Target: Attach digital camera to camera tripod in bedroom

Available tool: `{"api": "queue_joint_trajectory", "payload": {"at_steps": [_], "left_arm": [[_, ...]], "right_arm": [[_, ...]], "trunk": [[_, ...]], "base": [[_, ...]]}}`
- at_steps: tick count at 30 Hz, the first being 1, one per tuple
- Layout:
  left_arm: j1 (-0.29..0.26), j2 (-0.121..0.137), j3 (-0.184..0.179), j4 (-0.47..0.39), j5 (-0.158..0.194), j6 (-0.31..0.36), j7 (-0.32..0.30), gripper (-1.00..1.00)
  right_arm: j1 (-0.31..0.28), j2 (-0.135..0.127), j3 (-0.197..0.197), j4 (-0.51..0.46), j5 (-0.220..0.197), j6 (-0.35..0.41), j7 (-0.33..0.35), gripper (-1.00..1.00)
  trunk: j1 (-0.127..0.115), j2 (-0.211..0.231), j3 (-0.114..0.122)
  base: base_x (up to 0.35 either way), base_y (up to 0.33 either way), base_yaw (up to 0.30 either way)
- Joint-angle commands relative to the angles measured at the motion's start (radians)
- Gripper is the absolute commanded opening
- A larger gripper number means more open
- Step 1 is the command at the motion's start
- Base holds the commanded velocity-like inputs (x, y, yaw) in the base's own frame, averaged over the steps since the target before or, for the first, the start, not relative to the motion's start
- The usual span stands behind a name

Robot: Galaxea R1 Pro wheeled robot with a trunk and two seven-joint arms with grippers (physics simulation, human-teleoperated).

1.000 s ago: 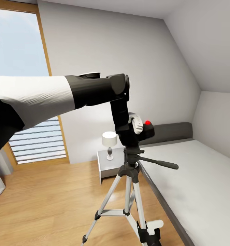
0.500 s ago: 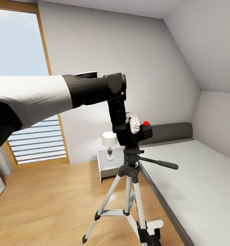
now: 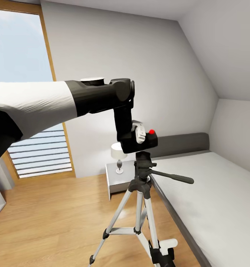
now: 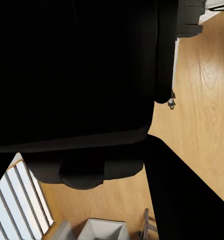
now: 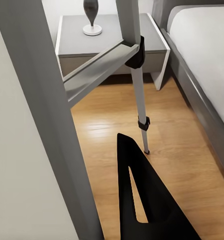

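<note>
Camera (image 3: pixel 145 141) level, button (image 3: pixel 152 131) upward

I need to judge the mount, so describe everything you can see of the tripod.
The tripod stands upright on the light wood floor beside the bed. Its legs are silver metal tubes with black collars, tied by grey braces to a centre column. On top sits a black head with a long black handle pointing towards the bed. The camera, held by the left gripper, sits just above the head; whether they touch is unclear. The right wrist view shows one leg's foot on the floor.
</note>
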Motion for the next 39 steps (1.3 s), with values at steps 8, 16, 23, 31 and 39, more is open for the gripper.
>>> {"api": "queue_joint_trajectory", "payload": {"at_steps": [8, 16, 23, 31, 39], "left_arm": [[-0.001, -0.004, -0.001, -0.001, 0.000, 0.006, -0.016, -1.00], [-0.001, -0.018, 0.001, 0.000, 0.001, 0.007, -0.018, -1.00], [-0.001, -0.020, 0.000, -0.001, 0.001, 0.007, -0.018, -1.00], [-0.001, -0.026, -0.002, -0.005, 0.001, 0.007, -0.018, -1.00], [-0.001, -0.027, -0.002, -0.007, 0.001, 0.007, -0.018, -1.00]], "right_arm": [[0.000, 0.000, -0.010, 0.020, -0.002, 0.008, -0.006, -1.00], [0.000, 0.000, -0.010, 0.020, -0.002, 0.008, -0.006, -1.00], [0.000, 0.000, -0.011, 0.020, -0.002, 0.008, -0.006, -1.00], [0.000, 0.000, -0.011, 0.020, -0.002, 0.008, -0.006, -1.00], [0.000, 0.000, -0.011, 0.020, -0.002, 0.008, -0.006, -1.00]], "trunk": [[0.001, 0.000, -0.001], [0.001, 0.000, -0.001], [0.001, 0.000, -0.001], [0.001, 0.000, -0.001], [0.001, 0.000, -0.001]], "base": [[0.000, 0.000, 0.000], [0.000, 0.000, 0.000], [0.000, 0.000, 0.000], [0.000, 0.000, 0.000], [0.000, 0.000, 0.000]]}}
